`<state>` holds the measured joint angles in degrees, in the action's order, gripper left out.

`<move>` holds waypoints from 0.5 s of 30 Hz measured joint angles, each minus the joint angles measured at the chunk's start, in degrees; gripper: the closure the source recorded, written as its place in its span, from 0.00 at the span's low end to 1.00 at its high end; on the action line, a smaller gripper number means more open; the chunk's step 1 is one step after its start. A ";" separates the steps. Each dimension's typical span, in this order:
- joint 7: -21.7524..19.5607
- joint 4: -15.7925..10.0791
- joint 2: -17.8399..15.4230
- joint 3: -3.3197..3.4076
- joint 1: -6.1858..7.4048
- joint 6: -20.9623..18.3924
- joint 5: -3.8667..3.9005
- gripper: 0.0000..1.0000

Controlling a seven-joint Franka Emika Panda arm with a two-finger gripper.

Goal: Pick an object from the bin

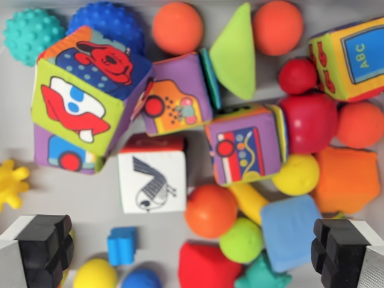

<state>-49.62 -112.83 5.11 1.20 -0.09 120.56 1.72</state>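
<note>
I look straight down into a grey bin (66, 195) packed with toys. My gripper (192, 252) is open, its black fingertips (45, 246) at the bottom left and bottom right corners, holding nothing. Between and just above them lie a red block (207, 267), a green ball (243, 240), an orange ball (210, 210) and a small blue piece (122, 245). A white cube with a bird drawing (151, 180) sits at centre. A large picture cube (84, 90) lies upper left, and purple fabric cubes (177, 96) (246, 146) sit mid-frame.
Teal (33, 33) and blue (108, 24) bumpy balls sit top left. Orange balls (177, 27), a green cone (235, 51), an ABC cube (354, 57), red balls (309, 120), an orange block (348, 180), a blue block (291, 231) and a yellow spiky toy (11, 183) crowd around.
</note>
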 joint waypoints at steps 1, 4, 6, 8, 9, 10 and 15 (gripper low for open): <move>0.00 0.00 0.00 0.00 0.00 0.00 0.00 0.00; 0.00 0.00 0.00 0.00 0.00 0.00 0.00 0.00; 0.00 0.00 0.00 0.00 0.00 0.00 0.00 0.00; 0.00 0.00 0.00 0.00 0.00 0.00 0.00 0.00; 0.00 0.00 0.00 0.00 0.00 0.00 0.00 0.00; 0.00 0.00 0.00 0.00 0.00 0.00 0.00 0.00; -0.56 0.00 0.03 -0.02 0.04 0.00 0.00 0.00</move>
<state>-50.19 -112.83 5.14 1.18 -0.05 120.56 1.72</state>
